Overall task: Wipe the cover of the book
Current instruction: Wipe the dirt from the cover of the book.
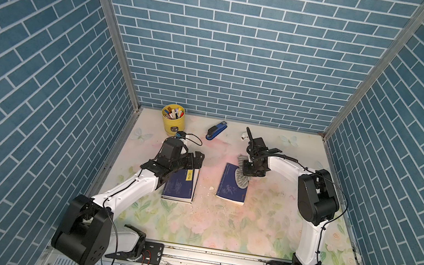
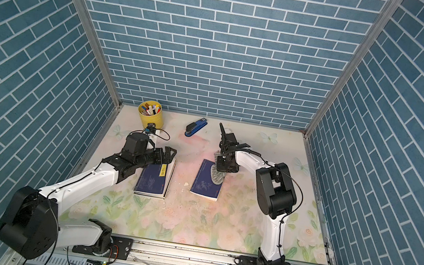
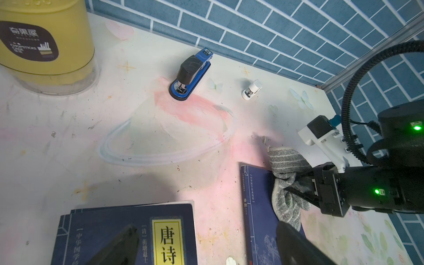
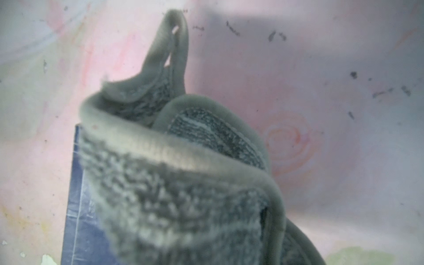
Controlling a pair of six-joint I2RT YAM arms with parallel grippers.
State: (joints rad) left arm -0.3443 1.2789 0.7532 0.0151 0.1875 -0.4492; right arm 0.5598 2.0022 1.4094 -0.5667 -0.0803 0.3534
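Mid-wipe, I reckon: right gripper (image 1: 250, 171) clamped on the grey cloth (image 1: 242, 180), which sits on the far corner of the blue book (image 1: 230, 192) lying flat centre-right, left gripper (image 1: 197, 160) gaping by the book stack (image 1: 179, 187); next I drag the cloth down the cover.

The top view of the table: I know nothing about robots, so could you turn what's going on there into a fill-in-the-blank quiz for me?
The right claw is shut on a ____ striped cloth.
That cloth rests on the single book, whose cover is dark ____.
The left claw stands ____ above the stack of books.
The pen pot near the stapler is ____.
Missing words: grey; blue; open; yellow.
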